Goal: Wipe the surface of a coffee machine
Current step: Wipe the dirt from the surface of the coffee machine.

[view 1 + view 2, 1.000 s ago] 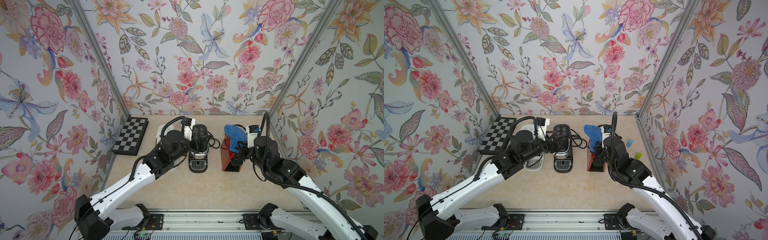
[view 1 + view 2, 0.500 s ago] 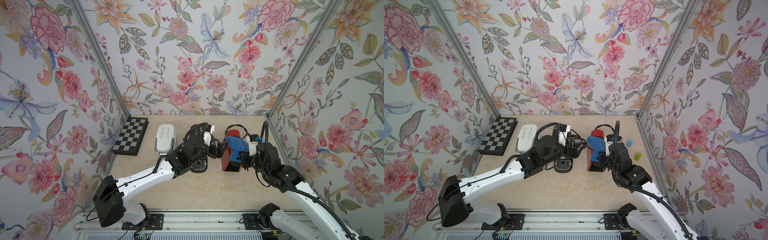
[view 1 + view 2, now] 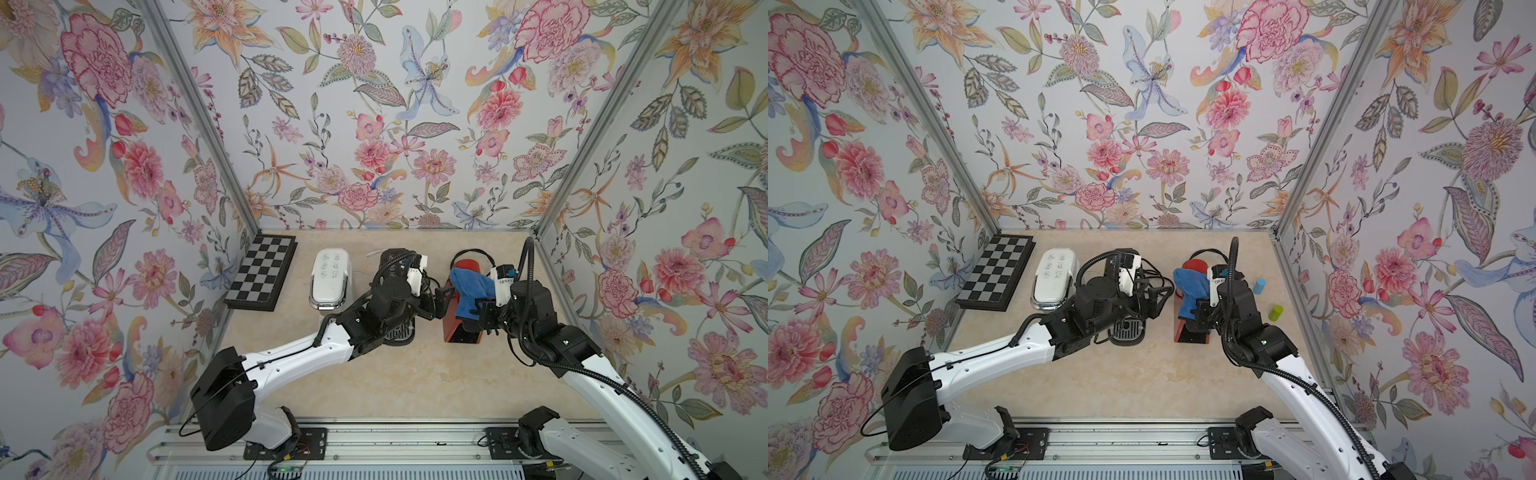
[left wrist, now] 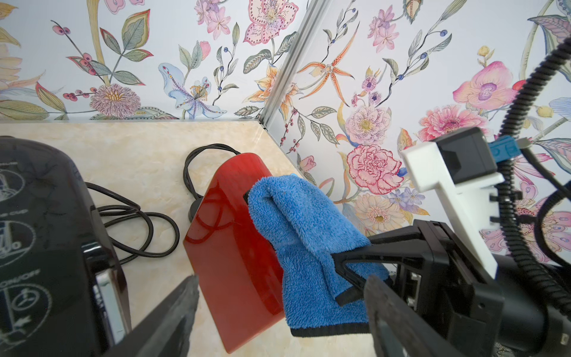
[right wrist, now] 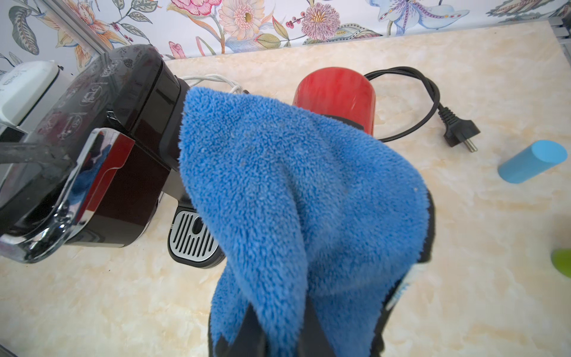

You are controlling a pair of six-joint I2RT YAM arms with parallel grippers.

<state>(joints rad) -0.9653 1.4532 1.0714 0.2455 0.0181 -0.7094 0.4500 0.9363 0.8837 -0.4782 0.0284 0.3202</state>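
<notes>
Clamping my right fingers (image 4: 364,259) on the cloth (image 4: 309,235); left fingers (image 4: 173,312) apart. Plug (image 5: 457,129) beside the glossy red coffee machine (image 5: 333,89) shows only from the right wrist.

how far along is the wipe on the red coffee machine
Done: the blue cloth is picked up, clamped in the shut right hand. In hand: it lies draped over the top of the red coffee machine, so wiping there looks under way. The left hand is open beside it, holding nothing. Left: the bare red side and front; nothing shows how much is already wiped.
</notes>
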